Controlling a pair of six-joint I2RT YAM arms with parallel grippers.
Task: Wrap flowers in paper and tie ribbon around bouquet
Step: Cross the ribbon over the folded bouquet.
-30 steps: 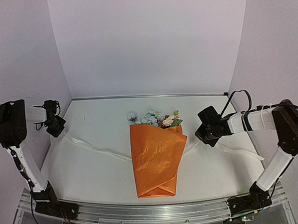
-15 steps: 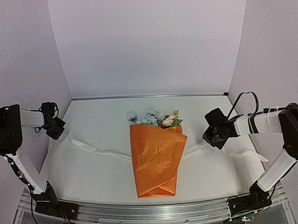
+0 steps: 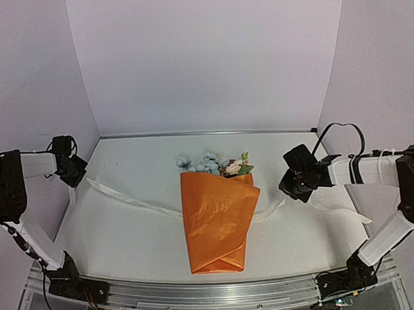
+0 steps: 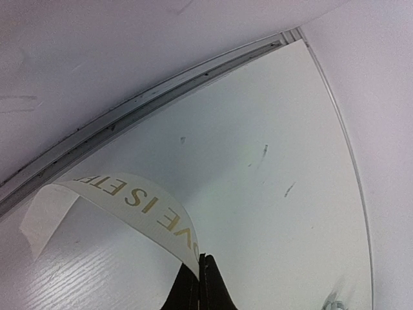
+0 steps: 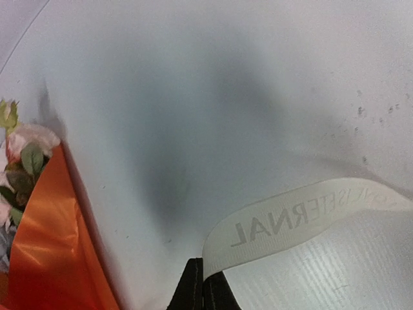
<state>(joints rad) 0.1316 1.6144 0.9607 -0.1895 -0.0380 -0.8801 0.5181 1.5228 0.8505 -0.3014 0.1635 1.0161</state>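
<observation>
Bouquet (image 3: 217, 217): wrapped, lying on the bench (image 3: 128, 249) over the ribbon (image 3: 129, 199). Left jaws and right jaws each clenched on one ribbon end, held well apart, likely readying the tie.

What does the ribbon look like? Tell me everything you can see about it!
The ribbon is a long, narrow, cream-white fabric strip with printed letters. It lies limp across the table, running out of sight at both edges of the orange paper bouquet. The left tool pinches it near one end and the right tool near the other, holding it up there, with loose tails beyond each.
</observation>
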